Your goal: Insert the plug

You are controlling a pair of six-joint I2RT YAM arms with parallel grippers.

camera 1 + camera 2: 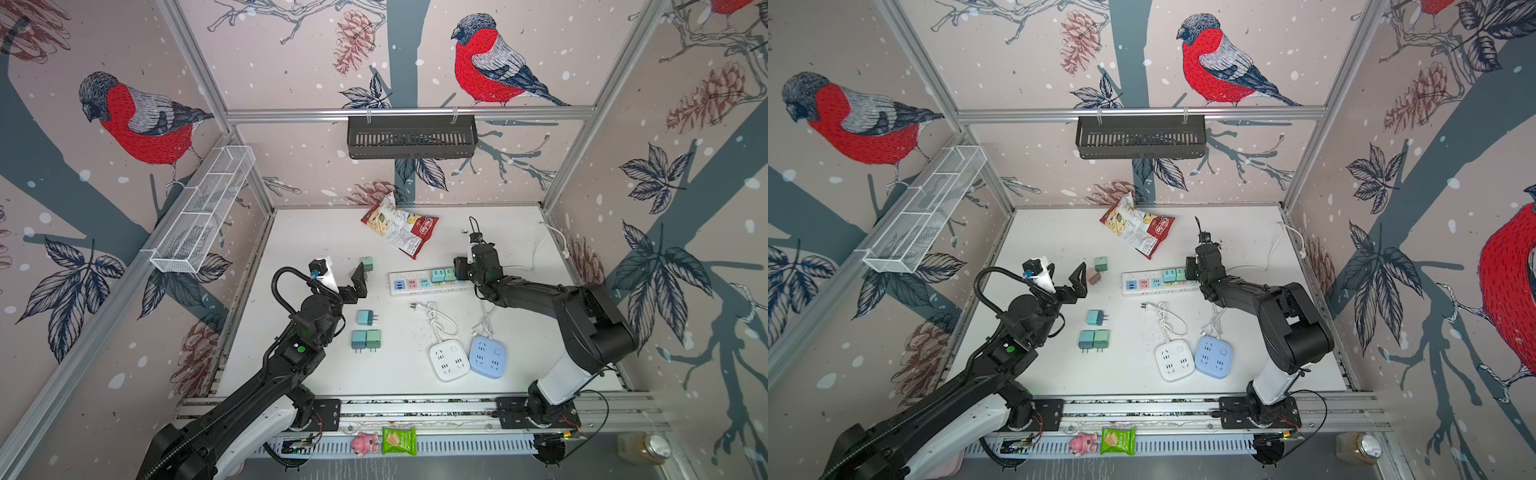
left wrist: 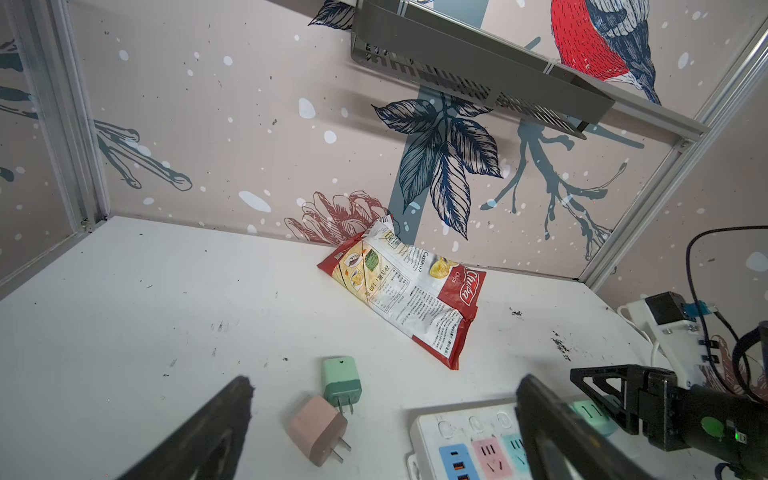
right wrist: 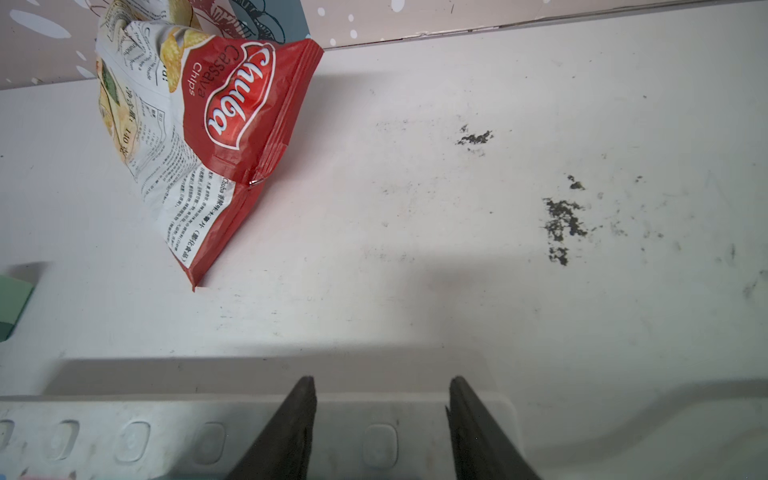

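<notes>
While the left gripper [image 2: 385,381] hung with its jaws spread wide, the pink plug [image 2: 318,430] and the green plug [image 2: 341,380] lay loose on the table at the lower middle of the left wrist view, just beside each other, prongs pointing to the lower right. Neither was held. The power strip [image 1: 428,282] lay right of centre in a top view with a teal plug [image 1: 437,275] and another green one [image 1: 450,274] already seated. The right gripper [image 3: 381,380] stood over the strip's right end, its jaws part-way apart and nothing seen between them. Because the two loose plugs lay so close, a wide grasp would probably catch both or knock one askew, and a plug gripped tilted would likely jam at the slots. If the strip were not pinned firmly, the push of insertion could slide it. Both arms would also crowd the same stretch of strip. The black basket [image 1: 411,137] on the back rail and the wire basket [image 1: 203,208] on the left wall showed nothing inside, as far as could be told.
</notes>
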